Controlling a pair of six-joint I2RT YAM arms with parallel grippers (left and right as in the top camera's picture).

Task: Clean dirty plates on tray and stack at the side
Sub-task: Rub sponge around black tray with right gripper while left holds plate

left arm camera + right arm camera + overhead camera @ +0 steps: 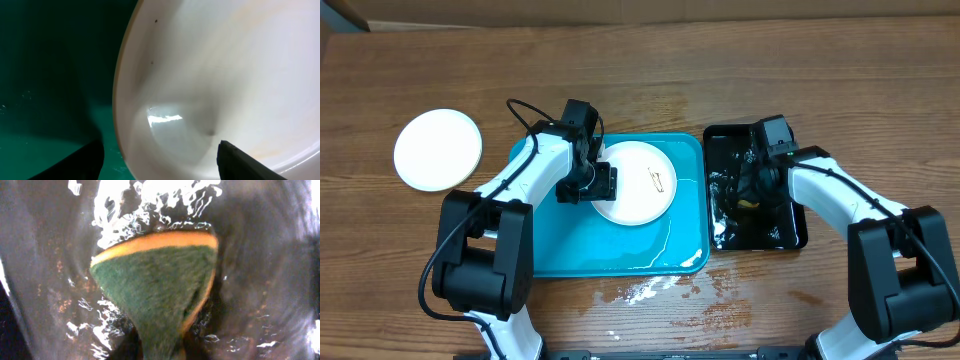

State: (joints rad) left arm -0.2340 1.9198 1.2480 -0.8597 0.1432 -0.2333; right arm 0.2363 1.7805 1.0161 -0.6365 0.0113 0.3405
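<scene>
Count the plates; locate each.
2: a white plate on the table left of the tray; a second plate in the tray, at the left tool. Others may be hidden.

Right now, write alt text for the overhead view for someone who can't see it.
The left gripper sits open at the rim of a white plate on the turquoise tray. The right gripper reaches into a wet black tray; a second white plate lies on the table, far left.

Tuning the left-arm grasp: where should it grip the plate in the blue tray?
Its left rim, from the left and above. The plate is shallow and sits in the tray, so only the thin edge fits between the fingers: one inside, one outside.
</scene>
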